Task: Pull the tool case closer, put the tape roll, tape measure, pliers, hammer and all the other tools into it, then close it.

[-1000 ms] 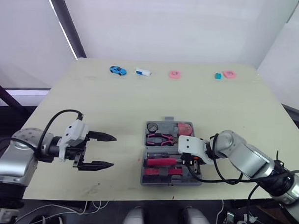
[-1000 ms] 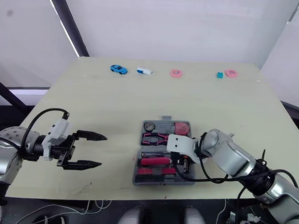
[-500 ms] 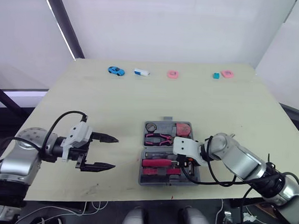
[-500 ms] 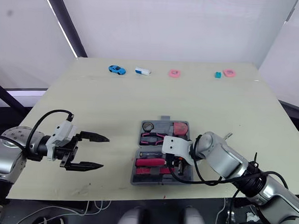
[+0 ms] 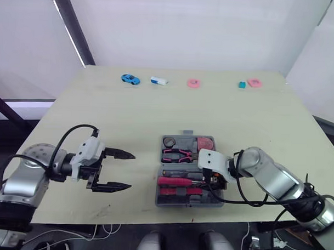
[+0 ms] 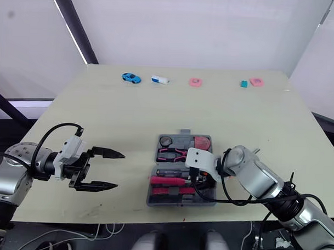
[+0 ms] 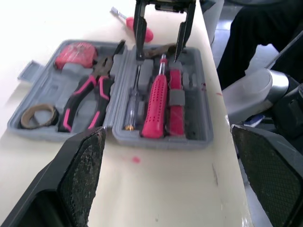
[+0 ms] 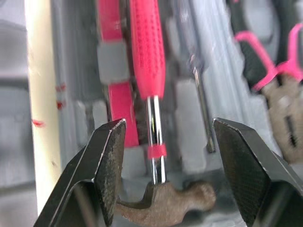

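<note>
Since the earlier frame the right gripper has edged slightly toward the right end of the tool case, and the left gripper has crept a little toward the case. The case lies open, low and centre-right in the head views, near the front edge of the table. The hammer lies in the lower half of the case. The right gripper's fingers are spread on either side of its metal shaft, just above the head, and grip nothing. Beside the hammer a screwdriver sits in its slot. The upper half holds the pliers, with the tape roll at its upper left corner and the tape measure at its upper right. Another screwdriver with a red handle lies on the table just outside the case. The left gripper hovers at lower left, well apart from the case, fingers wide open and empty. A blue toy car stands near the far edge, upper left.
</note>
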